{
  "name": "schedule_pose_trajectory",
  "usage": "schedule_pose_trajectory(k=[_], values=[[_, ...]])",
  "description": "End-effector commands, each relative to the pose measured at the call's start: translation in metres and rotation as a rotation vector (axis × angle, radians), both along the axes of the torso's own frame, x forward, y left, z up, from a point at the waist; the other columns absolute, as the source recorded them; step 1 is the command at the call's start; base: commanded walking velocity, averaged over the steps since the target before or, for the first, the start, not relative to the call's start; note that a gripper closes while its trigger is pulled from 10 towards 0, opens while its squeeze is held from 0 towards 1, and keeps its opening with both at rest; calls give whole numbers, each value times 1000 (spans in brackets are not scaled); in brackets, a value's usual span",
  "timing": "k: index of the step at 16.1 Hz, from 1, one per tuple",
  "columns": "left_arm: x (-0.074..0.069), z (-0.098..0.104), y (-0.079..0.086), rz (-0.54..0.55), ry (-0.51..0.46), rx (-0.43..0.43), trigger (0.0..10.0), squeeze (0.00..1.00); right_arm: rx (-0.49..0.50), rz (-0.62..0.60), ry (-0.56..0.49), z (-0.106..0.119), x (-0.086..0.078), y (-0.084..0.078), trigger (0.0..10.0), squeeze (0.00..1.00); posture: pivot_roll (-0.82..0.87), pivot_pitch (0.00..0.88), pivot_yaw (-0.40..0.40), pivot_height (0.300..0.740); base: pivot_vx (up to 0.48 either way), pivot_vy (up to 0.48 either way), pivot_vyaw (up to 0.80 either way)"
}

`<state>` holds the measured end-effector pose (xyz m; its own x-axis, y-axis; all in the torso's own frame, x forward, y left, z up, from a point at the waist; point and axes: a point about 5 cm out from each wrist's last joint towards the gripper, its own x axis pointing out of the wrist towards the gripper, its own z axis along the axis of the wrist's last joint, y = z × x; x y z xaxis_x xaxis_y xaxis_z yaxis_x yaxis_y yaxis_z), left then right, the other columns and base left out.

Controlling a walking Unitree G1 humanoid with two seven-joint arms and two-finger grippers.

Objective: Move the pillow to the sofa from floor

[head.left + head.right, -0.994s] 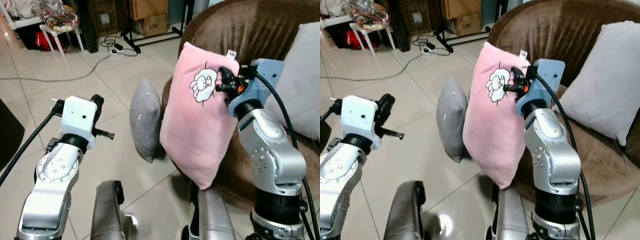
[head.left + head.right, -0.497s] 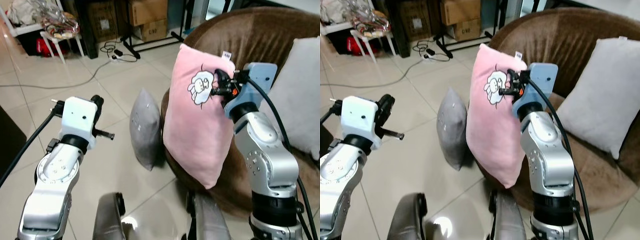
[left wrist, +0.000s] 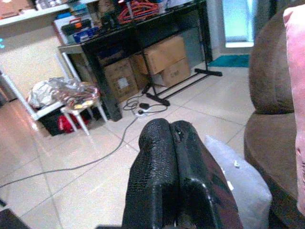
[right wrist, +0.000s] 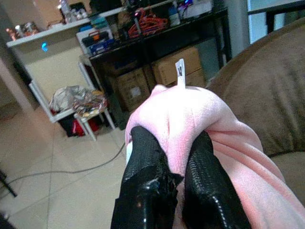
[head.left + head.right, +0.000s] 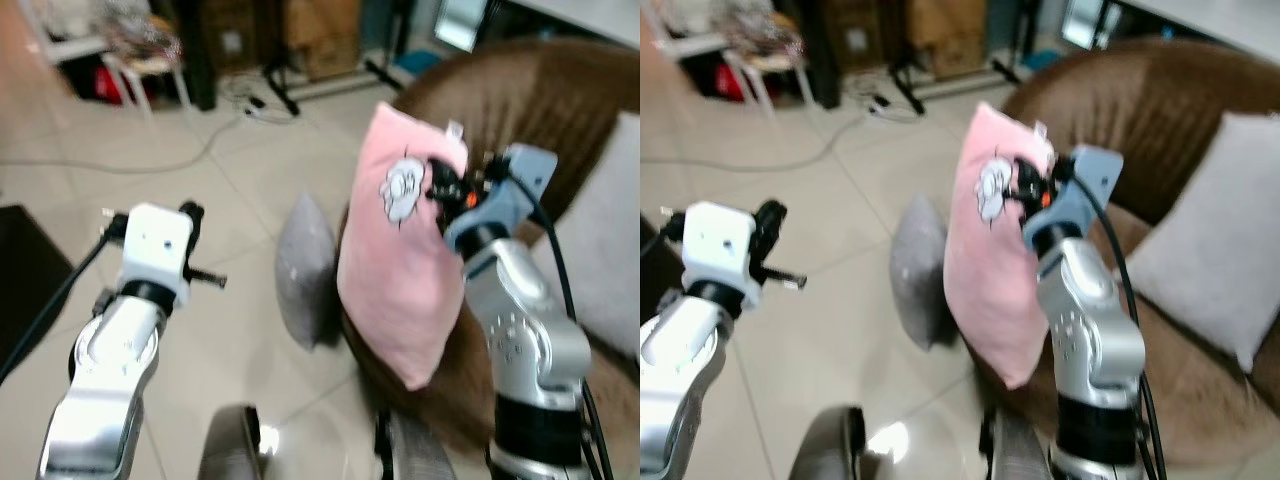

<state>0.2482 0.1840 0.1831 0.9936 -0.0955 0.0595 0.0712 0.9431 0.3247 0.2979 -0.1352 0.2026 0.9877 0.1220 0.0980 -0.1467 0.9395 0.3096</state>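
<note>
Closest to the robot, the left gripper [image 5: 192, 215] is held up in front of it over the tiled floor [image 5: 240, 200]. Its two black fingers [image 3: 171, 181] are pressed tight together with nothing between them. It has no job right now.

A bit farther out, the right gripper [image 5: 437, 183] is lifted high. Its fingers [image 4: 143, 157] pinch a fold near the top corner of the pink pillow [image 5: 400, 260]. The pillow hangs down from that pinch, off the floor, with a little bunny picture [image 5: 400, 186] on its front. Its bottom corner dangles by the front edge of the brown sofa [image 5: 530, 110].

Just past it, a grey pillow [image 5: 308, 270] stands on the floor, leaning against the sofa. A white pillow [image 5: 1200, 240] rests on the sofa seat.

Far back are a black rack [image 3: 143, 38] with cardboard boxes [image 3: 162, 55] and a cable [image 5: 200, 155] on the floor.

The step looks like the carry: the pillow is picked up but not yet on the seat. Next the arm should reach forward over the seat, beside the white pillow, then let go.
</note>
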Motion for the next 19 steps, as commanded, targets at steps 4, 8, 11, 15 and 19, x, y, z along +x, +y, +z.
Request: schedule_pose_trajectory(k=[4, 8, 11, 15, 19], values=[[-1, -5, -1, -1, 6, 18, 10000, 0, -136, -60, -59, -1, -7, -8, 10000, 0, -19, 0, -22, 700, 0, 0, 0], [-2, -5, -1, 1, 5, 16, 10000, 0, -98, -31, -57, -5, -10, -7, 10000, 0, -17, 0, -27, 740, 0, 0, 0], [-2, -5, 0, 4, 4, 16, 10000, 0, -127, -19, -63, -5, -10, -6, 10000, 0, -16, 0, -27, 740, 0, 0, 0], [0, -6, 0, 1, 5, 17, 10000, 0, -124, -3, -60, -6, -10, -4, 10000, 0, -22, 0, -24, 740, 0, 0, 0], [1, -6, -1, 3, 1, 5, 10000, 0, -129, 26, -26, -11, -8, 3, 10000, 0, -26, 0, -24, 740, 0, 0, 0]])
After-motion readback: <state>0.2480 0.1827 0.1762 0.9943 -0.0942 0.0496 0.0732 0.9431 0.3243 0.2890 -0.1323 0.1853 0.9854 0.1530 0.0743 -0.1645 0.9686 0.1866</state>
